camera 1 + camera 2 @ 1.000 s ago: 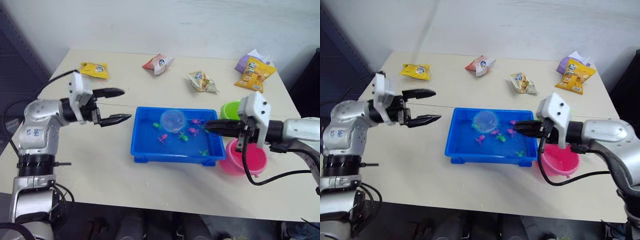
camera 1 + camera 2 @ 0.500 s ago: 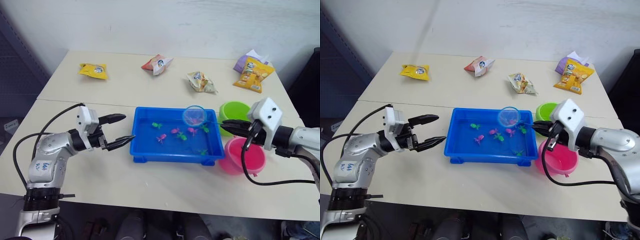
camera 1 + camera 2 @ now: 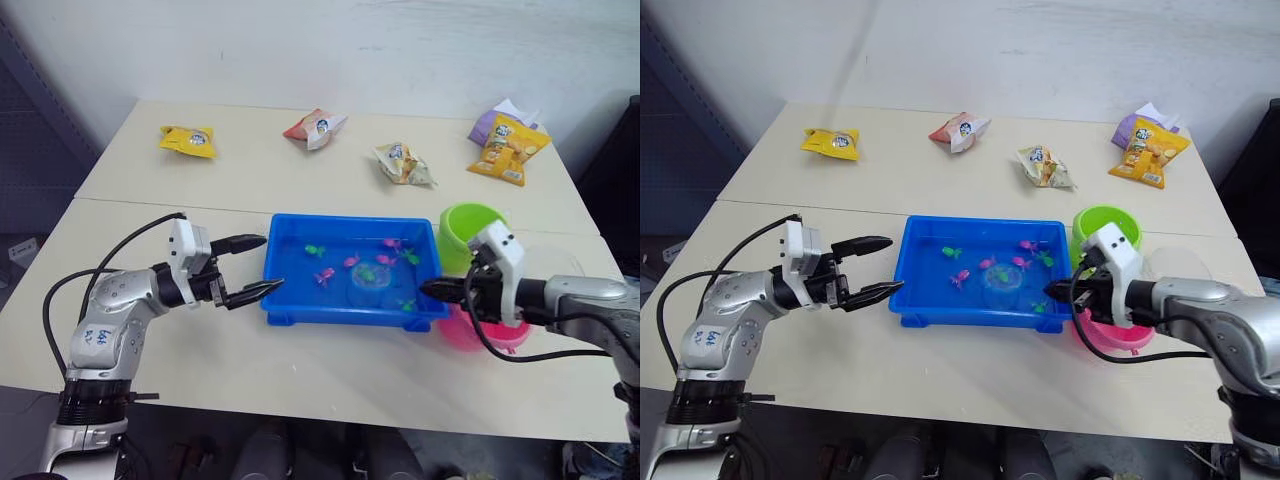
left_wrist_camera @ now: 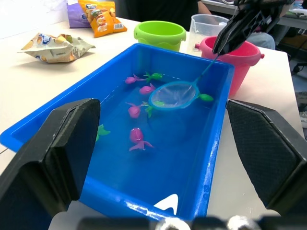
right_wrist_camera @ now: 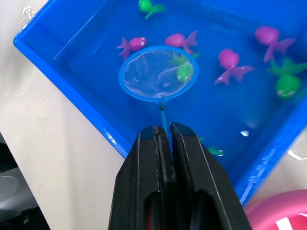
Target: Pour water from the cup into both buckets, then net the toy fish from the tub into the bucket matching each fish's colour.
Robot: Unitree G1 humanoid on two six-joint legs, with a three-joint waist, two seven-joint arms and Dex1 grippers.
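The blue tub (image 3: 300, 305) holds water and several toy fish, pink (image 5: 230, 60) and green (image 5: 288, 85). My right gripper (image 3: 432, 290) is shut on the thin handle of the net (image 5: 158, 73), whose hoop lies low in the tub's water. A green fish (image 5: 183, 72) shows through the mesh. Just right of the tub stand the green bucket (image 3: 465, 232) and the pink bucket (image 3: 470, 335), with the clear cup (image 4: 204, 26) to the right of them. My left gripper (image 3: 270, 263) is open at the tub's left wall, holding nothing.
Snack packets lie along the table's far side: yellow (image 3: 188, 140), red and white (image 3: 315, 127), pale (image 3: 403, 163), orange (image 3: 508, 148). A black cable (image 3: 500, 350) hangs under my right wrist by the pink bucket.
The net has come down from above the tub's far right part into the water. My right gripper moved lower and nearer. My left gripper closed in on the tub's left wall.
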